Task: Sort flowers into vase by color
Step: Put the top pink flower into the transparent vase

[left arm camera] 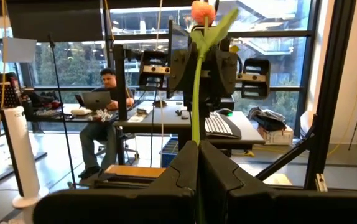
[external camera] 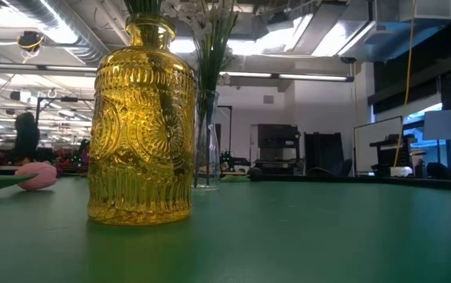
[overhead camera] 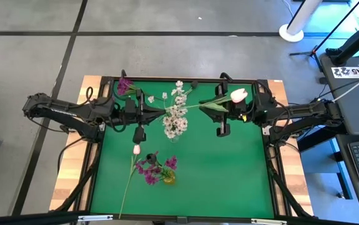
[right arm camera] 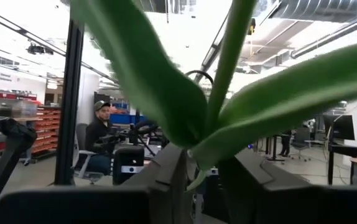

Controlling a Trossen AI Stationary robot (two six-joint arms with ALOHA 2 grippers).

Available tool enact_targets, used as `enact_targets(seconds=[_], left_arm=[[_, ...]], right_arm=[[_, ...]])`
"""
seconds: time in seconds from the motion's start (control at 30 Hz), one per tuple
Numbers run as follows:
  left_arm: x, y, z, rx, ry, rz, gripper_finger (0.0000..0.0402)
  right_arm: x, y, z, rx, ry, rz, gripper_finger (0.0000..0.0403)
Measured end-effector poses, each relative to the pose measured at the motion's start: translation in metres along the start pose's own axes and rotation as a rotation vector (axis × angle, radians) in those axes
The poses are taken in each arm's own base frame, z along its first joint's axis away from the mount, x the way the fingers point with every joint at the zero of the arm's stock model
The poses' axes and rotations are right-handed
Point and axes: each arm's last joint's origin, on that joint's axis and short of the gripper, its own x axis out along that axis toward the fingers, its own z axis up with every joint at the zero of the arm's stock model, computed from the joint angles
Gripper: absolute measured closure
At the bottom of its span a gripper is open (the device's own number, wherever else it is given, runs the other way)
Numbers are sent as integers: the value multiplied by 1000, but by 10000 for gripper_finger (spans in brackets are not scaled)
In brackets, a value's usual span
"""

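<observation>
A pink-white tulip (overhead camera: pixel 239 95) hangs level above the table's far half, held between my two grippers, which face each other. My left gripper (overhead camera: pixel 162 112) is shut on its stalk's lower end. My right gripper (overhead camera: pixel 222 107) closes around the leaves (overhead camera: pixel 214 107) just below the bud. White blossoms (overhead camera: pixel 176 115) stand in a clear vase (external camera: pixel 204 149). Purple clusters (overhead camera: pixel 151 169) stand in the yellow glass vase (external camera: pixel 141 126). A second tulip (overhead camera: pixel 136 150) lies flat on the table, and a purple stem (overhead camera: pixel 124 85) lies at the far left corner. My left gripper pinches the tulip's stalk near its lower end (left arm camera: pixel 197 138) between the two shut fingers, coming level from the table's left, along the stalk. The tulip is lifted clear. My right gripper has the base of the leaves (right arm camera: pixel 198 163) between its fingers (right arm camera: pixel 173 167), coming level from the table's right. The bud end (overhead camera: pixel 239 95) reaches past it.
The green mat (overhead camera: pixel 229 175) has a dark raised frame around it. The yellow vase (overhead camera: pixel 168 177) stands near the middle front, the clear vase (overhead camera: pixel 173 132) just under the held stalk. People sit at desks in the room beyond the table.
</observation>
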Motion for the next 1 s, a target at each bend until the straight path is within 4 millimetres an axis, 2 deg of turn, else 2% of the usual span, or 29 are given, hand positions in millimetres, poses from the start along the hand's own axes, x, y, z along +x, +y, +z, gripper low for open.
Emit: enact_targets(seconds=[0.2,0.43,0.53,0.8,1.0], left_arm=[[0,0,0,-2,1,0,401],[0,0,-1,-2,10,0,401],[0,0,-1,-3,10,-1,398],[-2,0,0,3,13,0,327],[-18,6,15,-14,-39,31,267]], right_arm=[[0,0,0,4,0,-1,317],[0,0,0,-8,-2,-1,392],[0,0,0,-10,-1,0,381],[0,0,-1,-11,13,1,393],[0,0,0,-11,41,3,391]])
